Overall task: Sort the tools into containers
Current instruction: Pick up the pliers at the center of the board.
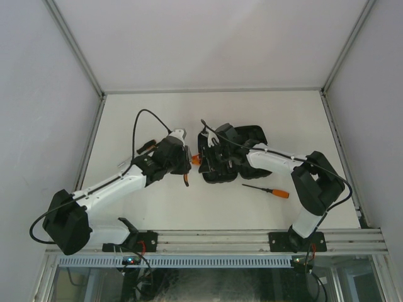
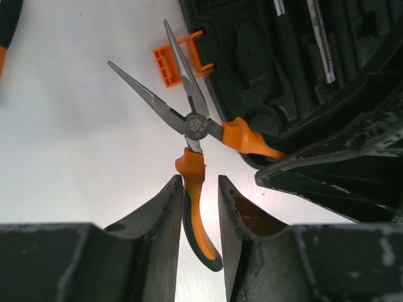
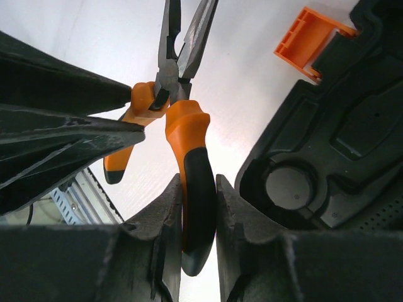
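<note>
Pliers [image 2: 196, 126], orange-handled, long-nosed: one item, just beside the latch edge of the open case [image 2: 252, 56], outside it, with the white table [image 1: 189, 207] behind. The nose is spread wide and its tips point towards the orange latch [image 2: 179, 58] that sticks out from the case rim. The two handles splay apart, one to each arm.

Right gripper [image 3: 198, 182]: I see its fingers clamped on one handle, pressed against the black-and-orange grip on both sides, right next to the case's near corner.

Left gripper [image 2: 199, 182]: the other handle runs down between its fingers [image 2: 160, 226]. They stand close on either side of it, on the side of the pliers away from the case. I cannot tell whether they press the handle or only flank it.

Case, black plastic: lid thrown open, moulded slots showing, sitting mid-table. Thin steel shafts [image 2: 318, 38] lie in slots farther in from the latch. A round recess [image 3: 289, 187] near the latch corner holds nothing.

Screwdriver [image 1: 267, 190], orange handle, thin dark shaft: lying flat on the table, near the case on the side towards the right arm's base, apart from it.

Further tool [image 1: 146, 146], black and orange handle: on the table, well off the case's latch side, beyond the left arm. Only its handle shows, so I cannot tell what kind it is.
</note>
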